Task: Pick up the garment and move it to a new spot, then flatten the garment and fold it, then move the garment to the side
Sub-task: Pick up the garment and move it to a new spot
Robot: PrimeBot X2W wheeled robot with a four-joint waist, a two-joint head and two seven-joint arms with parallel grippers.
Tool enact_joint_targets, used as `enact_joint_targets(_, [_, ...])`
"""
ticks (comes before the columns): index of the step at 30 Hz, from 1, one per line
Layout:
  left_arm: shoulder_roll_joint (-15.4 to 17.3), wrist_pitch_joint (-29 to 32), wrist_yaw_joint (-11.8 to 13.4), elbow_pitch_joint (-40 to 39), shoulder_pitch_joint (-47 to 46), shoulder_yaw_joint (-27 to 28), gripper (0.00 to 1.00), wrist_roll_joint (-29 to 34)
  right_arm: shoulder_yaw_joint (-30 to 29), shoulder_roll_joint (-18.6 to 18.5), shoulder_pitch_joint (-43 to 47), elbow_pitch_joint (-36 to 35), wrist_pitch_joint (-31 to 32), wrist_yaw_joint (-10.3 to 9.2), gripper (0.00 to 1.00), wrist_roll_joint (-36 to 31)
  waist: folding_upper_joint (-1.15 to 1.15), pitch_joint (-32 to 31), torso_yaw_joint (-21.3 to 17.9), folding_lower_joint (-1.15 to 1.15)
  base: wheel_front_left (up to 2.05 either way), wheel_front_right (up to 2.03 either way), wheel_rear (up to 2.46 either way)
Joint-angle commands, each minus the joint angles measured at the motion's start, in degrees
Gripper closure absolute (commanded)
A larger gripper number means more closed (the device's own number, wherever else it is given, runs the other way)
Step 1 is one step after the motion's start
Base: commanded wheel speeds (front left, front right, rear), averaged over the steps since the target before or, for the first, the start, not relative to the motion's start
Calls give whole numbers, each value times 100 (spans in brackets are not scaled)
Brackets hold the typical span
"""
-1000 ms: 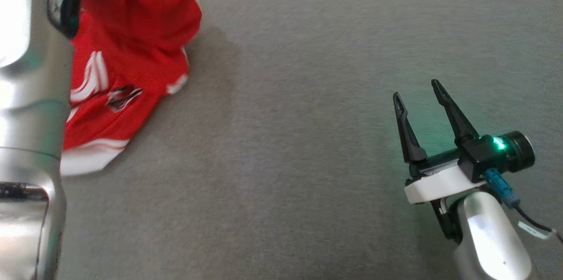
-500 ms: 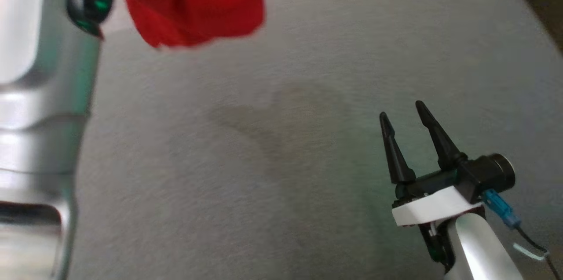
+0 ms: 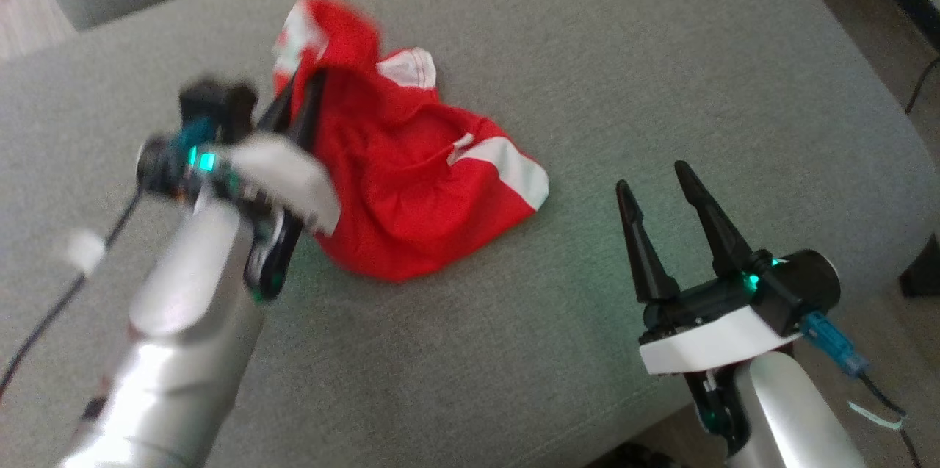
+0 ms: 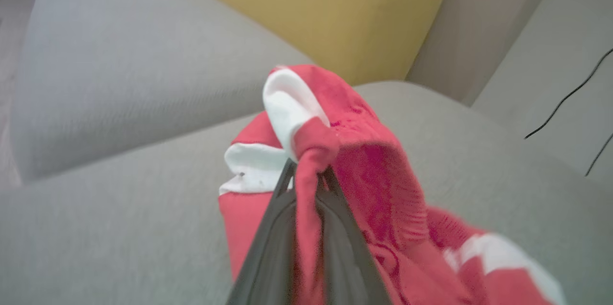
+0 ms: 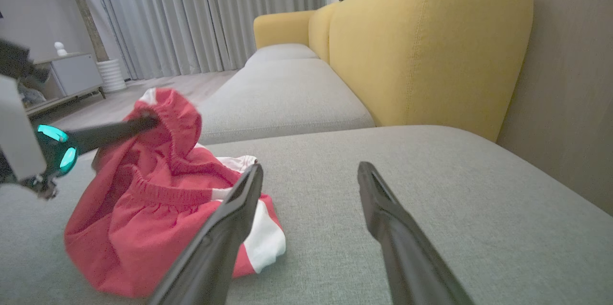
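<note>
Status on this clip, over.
Left claw shut on red garment, bunched on grey cushion. Right claw open, empty. Nothing in the way.

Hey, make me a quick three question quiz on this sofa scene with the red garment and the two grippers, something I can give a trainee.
1. True or false: the right gripper is closed on the red garment.
2. Multiple choice: most of the garment lies on A) a grey sofa cushion, B) a wooden table, C) a plastic basket.
3. Fill the gap: the left gripper is ____ on a raised fold of the garment.
Key: 1 false, its jaws stand open and empty, beside the garment; 2 A; 3 shut.
</note>
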Motion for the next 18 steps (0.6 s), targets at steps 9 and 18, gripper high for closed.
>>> enact_joint_targets(9, [-196, -1653, 165, 613, 483, 390, 0, -22, -120, 30, -217, -18, -30, -4, 0, 7, 0, 177, 700, -1, 0, 0, 0])
enact_joint_targets(18, [-502, -1742, 678, -1229, 1844, 1254, 0, 864, -292, 30, -57, 240, -31, -4, 0, -228, 0, -569, 1709, -1, 0, 0, 0])
